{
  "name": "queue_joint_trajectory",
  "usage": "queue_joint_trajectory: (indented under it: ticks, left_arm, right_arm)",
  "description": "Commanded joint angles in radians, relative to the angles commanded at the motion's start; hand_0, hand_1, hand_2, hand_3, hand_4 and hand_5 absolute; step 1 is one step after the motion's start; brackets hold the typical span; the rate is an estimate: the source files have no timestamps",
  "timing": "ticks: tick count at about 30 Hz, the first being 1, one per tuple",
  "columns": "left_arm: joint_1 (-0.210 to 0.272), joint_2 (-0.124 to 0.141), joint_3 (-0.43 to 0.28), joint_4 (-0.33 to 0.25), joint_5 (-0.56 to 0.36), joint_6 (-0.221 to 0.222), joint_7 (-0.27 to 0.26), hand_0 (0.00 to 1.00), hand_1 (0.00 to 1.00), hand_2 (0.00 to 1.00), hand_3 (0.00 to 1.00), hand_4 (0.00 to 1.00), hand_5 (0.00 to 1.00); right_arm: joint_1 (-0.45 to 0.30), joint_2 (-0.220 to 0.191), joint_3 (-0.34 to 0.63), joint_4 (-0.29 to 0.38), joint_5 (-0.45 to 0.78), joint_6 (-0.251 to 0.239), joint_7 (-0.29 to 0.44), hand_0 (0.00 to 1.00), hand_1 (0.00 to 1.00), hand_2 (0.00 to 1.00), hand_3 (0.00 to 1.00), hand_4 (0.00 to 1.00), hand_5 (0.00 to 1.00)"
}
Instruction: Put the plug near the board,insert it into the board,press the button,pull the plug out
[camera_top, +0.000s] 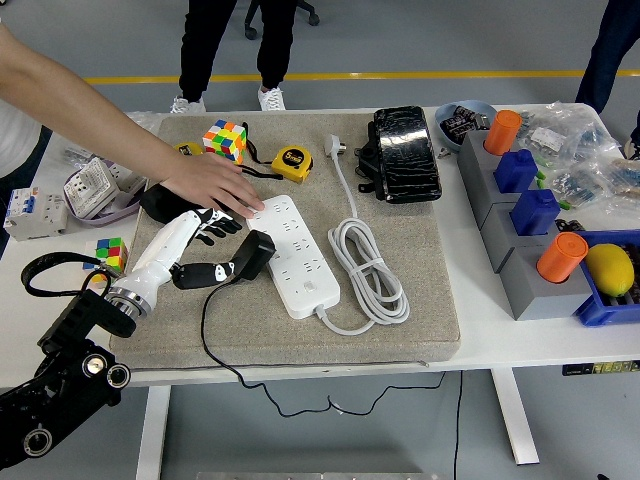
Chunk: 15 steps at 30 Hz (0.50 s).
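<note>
A white power strip (297, 256) lies on the grey mat (400, 310), its coiled white cord (368, 268) to its right. A black plug (254, 256) with a thin black cable (207, 330) rests tilted against the strip's left edge. My left hand (205, 248) lies just left of the plug. Its fingers (218, 224) are spread above the plug and hold nothing, while its thumb reaches to the plug's left end. A person's hand (212, 184) presses flat on the strip's far end.
A Rubik's cube (225, 139) and a yellow tape measure (292, 162) lie at the mat's far left. A black pouch (405, 152) lies at the far middle. Grey blocks with orange and blue pegs (525, 215) stand at the right, with a lemon (611, 268) in a blue bin.
</note>
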Motion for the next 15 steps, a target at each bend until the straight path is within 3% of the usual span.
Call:
queue_joint_trajectory:
  ticks: [15]
  left_arm:
    - [-0.031,-0.018,0.048,0.048,-0.014,0.017,-0.003,0.549,0.625,0.627,0.608,0.771,0.042]
  right_arm:
    - [0.0,0.0,-0.004,0.0,0.002,0.0,0.0,0.572,0.639,0.605,0.538,0.925,0.476]
